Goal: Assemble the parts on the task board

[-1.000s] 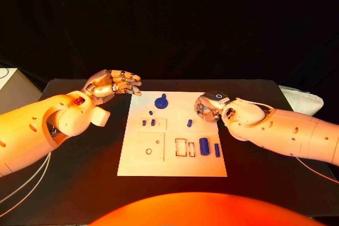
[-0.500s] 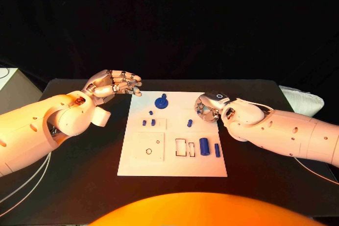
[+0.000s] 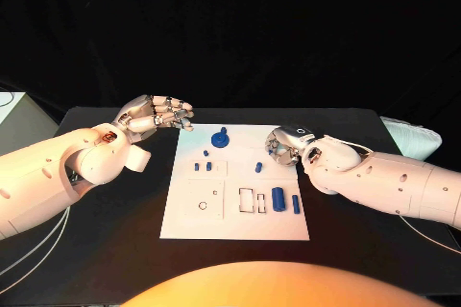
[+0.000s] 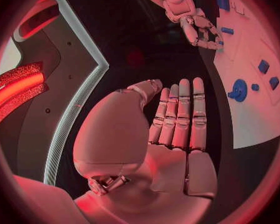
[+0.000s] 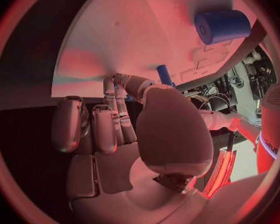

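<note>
While the task board (image 3: 192,224) is lying in the middle of the black counter (image 3: 96,254), we're seeing the left hand (image 3: 158,114) hovering off its far left corner, fingers curled in, gripping nothing. The right hand (image 3: 282,146) is sitting at the board's right edge; we can't tell whether it's clenched or loose. Blue parts (image 3: 278,198) are lying scattered on the board, a round knobbed one (image 3: 220,140) near the far edge.

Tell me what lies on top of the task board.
On the task board: a blue knobbed disc at the far end, small blue pegs, a larger blue cylinder beside a thin one. The right hand covers the board's far-right edge.
</note>
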You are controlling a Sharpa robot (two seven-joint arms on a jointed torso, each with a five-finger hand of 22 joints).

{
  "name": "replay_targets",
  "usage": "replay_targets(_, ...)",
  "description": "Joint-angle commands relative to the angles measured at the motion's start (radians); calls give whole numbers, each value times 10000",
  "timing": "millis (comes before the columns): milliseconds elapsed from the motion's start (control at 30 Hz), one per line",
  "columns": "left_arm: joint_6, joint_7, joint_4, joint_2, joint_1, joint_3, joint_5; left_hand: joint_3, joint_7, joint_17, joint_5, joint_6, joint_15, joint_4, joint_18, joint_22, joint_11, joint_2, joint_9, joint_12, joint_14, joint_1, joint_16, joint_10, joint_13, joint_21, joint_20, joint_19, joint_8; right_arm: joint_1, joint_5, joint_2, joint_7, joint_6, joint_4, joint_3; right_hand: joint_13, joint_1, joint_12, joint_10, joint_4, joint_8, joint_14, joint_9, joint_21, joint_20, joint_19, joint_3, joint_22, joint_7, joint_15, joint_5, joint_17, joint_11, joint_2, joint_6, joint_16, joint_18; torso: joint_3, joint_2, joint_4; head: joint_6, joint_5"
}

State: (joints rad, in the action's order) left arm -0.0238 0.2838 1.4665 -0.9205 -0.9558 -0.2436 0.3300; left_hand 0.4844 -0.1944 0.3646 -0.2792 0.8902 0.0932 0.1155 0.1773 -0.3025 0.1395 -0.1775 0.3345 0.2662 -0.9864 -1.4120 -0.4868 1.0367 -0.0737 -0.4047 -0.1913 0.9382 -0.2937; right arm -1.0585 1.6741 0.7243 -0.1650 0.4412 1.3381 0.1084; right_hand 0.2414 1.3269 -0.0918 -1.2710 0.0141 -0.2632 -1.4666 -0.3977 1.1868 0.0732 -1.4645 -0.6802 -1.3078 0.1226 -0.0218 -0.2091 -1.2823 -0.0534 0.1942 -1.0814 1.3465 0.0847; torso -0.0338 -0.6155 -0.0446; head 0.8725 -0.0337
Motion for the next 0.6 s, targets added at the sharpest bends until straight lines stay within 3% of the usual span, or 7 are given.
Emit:
replay_targets(33,-83,31,-8,6,5,-9,29,3,-40,15,5,47,-8,-58,33,0,36,19,-15,-42,-93,-114,64,22,11,46,2,70,62,-18,-134,44,82,526,145,-33,17,175,-34,-120,-17,-35,-406,-14,45,-63,-299,-53,-1322,-22,-96,56,8,47,-234,-70,-27,-185,-2,1,2,1,7)
replay_targets(267,-85,21,-74,8,8,-9,29,3,-40,15,5,47,-8,-58,33,0,36,19,-15,-42,-93,-114,64,22,11,46,2,70,62,-92,-160,272,121,799,487,-98,15,176,-28,-124,-1,-39,-407,-21,77,-65,-305,-67,-1335,-24,-98,66,5,48,-235,-73,-24,-191,0,7,6,1,5)
replay_targets(600,-83,9,-146,29,15,-9,29,-1,-47,22,3,44,-7,-88,29,-5,41,17,-20,-59,-98,-132,89,20,15,40,8,70,71,-178,-207,802,248,1240,1481,-197,14,172,-25,-130,12,-44,-408,-27,115,-67,-313,-75,-1350,-24,-98,75,3,49,-230,-77,-22,-197,-3,2,5,1,72)
